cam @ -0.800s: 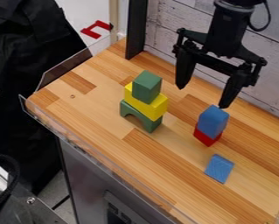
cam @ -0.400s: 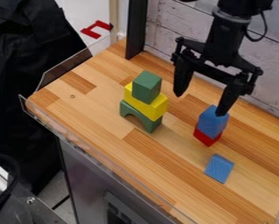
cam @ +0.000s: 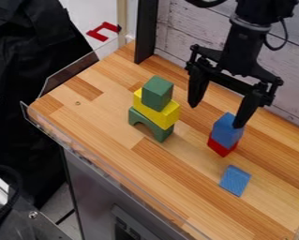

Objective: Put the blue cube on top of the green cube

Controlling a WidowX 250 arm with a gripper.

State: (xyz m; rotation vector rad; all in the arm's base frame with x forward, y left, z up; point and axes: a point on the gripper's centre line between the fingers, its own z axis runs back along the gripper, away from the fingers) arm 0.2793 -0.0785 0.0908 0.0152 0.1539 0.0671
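Gripper (cam: pixel 216 115) over bench (cam: pixel 95 117), jaws wide open w/ nothing held, nr blue cube (cam: pixel 225 133) on red block (cam: pixel 220 147), green cube (cam: pixel 157 93) atop yellow block (cam: pixel 162 116)!

Fingers (cam: pixel 198 89) lowered, one tip overlapping more of the blue cube (cam: pixel 225 134)

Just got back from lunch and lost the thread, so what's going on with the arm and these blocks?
The arm's open gripper is by the blue cube, one finger overlapping it in view; whether they touch I can't tell. That cube sits on a red block. The green cube tops a yellow block on a green arch. The blue cube isn't on the green one yet.
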